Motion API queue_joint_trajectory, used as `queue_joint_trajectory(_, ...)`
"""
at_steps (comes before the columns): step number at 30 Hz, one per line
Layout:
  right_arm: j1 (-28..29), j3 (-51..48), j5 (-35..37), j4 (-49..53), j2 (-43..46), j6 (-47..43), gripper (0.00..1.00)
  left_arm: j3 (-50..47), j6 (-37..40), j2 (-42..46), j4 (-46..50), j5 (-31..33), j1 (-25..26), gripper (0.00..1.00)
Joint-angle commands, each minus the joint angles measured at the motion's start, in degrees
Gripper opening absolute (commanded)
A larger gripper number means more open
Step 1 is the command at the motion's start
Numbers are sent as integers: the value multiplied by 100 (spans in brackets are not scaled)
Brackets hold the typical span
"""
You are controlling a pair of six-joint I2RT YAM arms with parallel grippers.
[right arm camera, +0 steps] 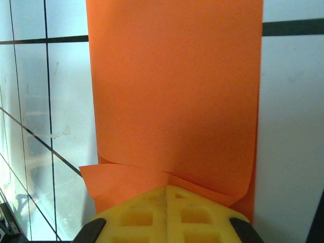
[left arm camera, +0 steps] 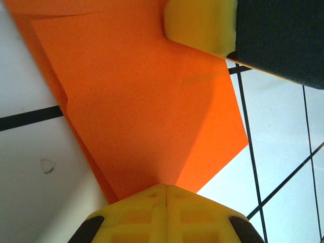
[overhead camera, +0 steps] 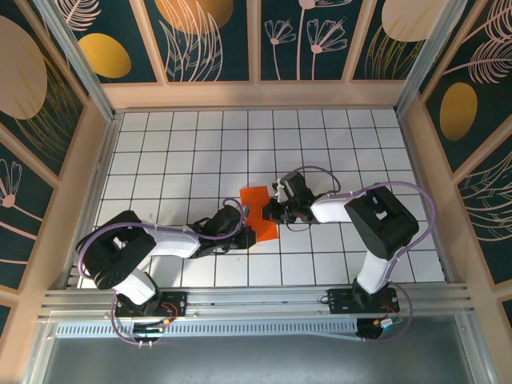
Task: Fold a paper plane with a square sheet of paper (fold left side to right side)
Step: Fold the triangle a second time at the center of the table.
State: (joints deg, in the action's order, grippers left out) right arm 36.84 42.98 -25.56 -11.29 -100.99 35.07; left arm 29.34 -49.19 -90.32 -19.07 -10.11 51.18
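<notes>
Near the middle of the bench, the folded orange paper is pressed from above by the left gripper's closed fingertips, with the right gripper at its right side.

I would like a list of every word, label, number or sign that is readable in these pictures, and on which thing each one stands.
None can be read. The orange paper is plain, the grid floor bears only black lines, and the wall panels show only plant and circle patterns. Any marking at the arm bases is too small to tell.
</notes>
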Motion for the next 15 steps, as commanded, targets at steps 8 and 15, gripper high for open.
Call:
queue_joint_trajectory(8,-32,-13,381,782,-151,-145,0,200,-39,863,430,328,-35,13)
queue_joint_trajectory(15,-27,44,340,860,-204,-185,0,-89,-359,1105,-191,-439,-389,12)
